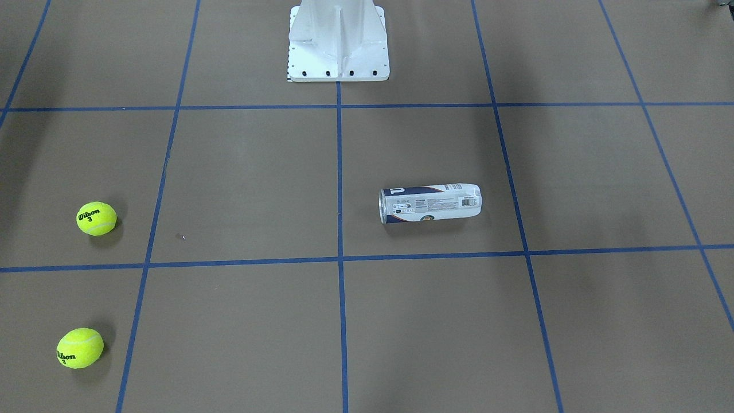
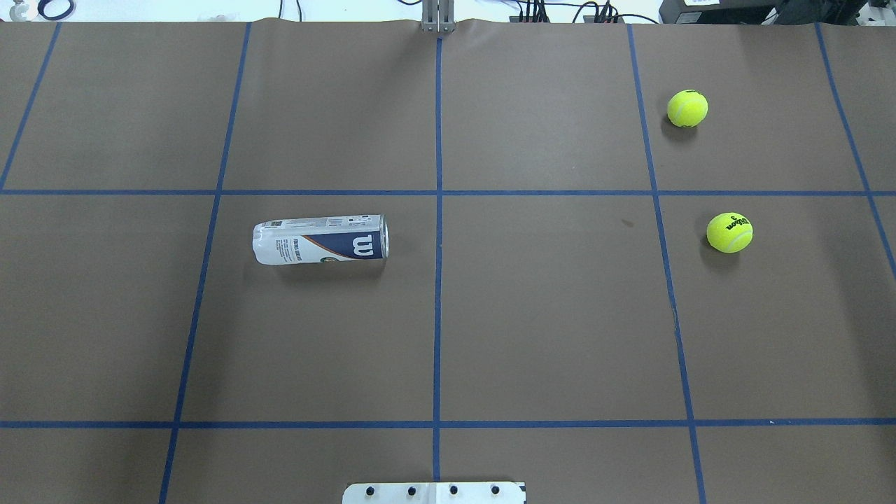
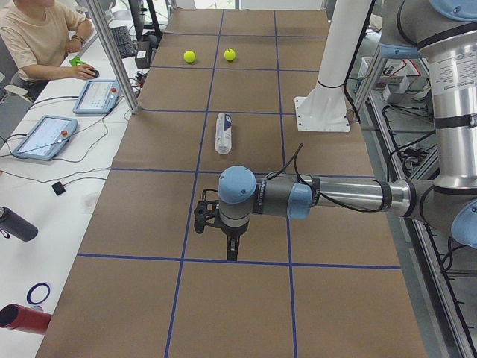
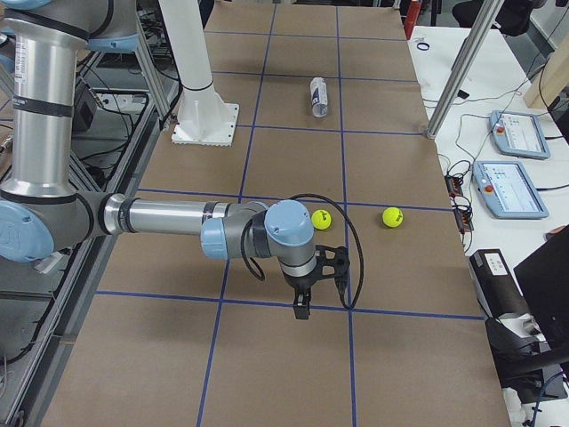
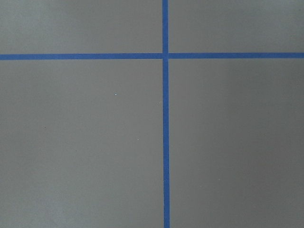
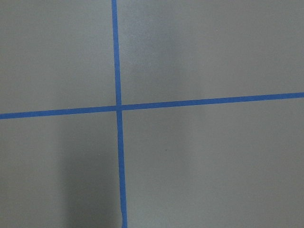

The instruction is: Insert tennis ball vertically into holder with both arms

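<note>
Holder (image 2: 320, 239) is lying on its side, metal-rimmed mouth facing ball 3 (image 1: 96, 218), which sits well apart from it, roughly in line. Ball 2 (image 1: 80, 348) is out that way too, off to one side. Left gripper (image 3: 232, 252) hangs over bare table past the holder's closed end, right gripper (image 4: 302, 307) way beyond the balls. Jaws on both: can't tell, only the side cams catch them. Nothing's grabbed yet imo. I'd have the left take the holder mid-body, squeezing gently since thin plastic dents, then stand it mouth-up and steady it while the right drops ball 3 straight in.
</note>
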`<action>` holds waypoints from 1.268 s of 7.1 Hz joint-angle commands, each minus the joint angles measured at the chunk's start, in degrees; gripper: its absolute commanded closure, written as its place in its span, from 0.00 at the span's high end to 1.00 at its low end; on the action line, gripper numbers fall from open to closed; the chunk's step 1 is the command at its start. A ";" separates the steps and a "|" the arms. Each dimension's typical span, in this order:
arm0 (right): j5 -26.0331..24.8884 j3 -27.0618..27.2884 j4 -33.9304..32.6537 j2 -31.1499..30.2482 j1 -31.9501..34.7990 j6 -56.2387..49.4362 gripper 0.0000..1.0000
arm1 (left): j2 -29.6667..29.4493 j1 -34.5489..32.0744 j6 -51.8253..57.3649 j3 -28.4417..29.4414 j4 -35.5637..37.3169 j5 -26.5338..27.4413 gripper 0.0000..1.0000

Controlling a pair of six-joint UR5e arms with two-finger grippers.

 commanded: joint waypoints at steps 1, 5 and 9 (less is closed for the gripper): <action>-0.04 -0.06 0.08 -0.20 -0.33 0.08 1.00 | 1.01 0.21 -0.07 -1.14 -1.65 -0.03 1.00; 1.01 -0.07 0.78 -0.47 -0.41 0.25 1.00 | 1.28 0.31 -0.68 -1.50 -1.48 -0.29 1.00; 1.81 -1.11 9.31 -1.00 -0.33 0.95 1.00 | -0.03 0.48 0.02 -2.11 -3.58 -0.47 1.00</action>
